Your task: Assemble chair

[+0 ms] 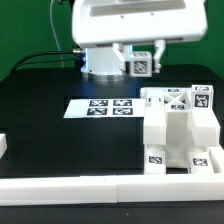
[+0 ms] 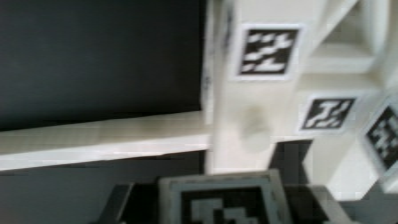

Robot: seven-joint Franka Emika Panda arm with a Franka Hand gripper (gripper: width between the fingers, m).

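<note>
The partly built chair (image 1: 176,128) of white tagged slabs and posts stands at the exterior view's right. My gripper (image 1: 140,58) hangs above and behind it, shut on a small white tagged chair piece (image 1: 140,67). In the wrist view that piece (image 2: 221,200) sits between the dark fingers (image 2: 134,205), its tag facing the camera. Beyond it I see an upright white chair post (image 2: 263,60) with a tag, more tagged parts (image 2: 331,112) beside it, and a white rail (image 2: 98,142).
The marker board (image 1: 104,106) lies flat on the black table in the middle. A white border wall (image 1: 90,188) runs along the front edge. A small white part (image 1: 3,146) shows at the left edge. The robot base (image 1: 100,62) stands behind.
</note>
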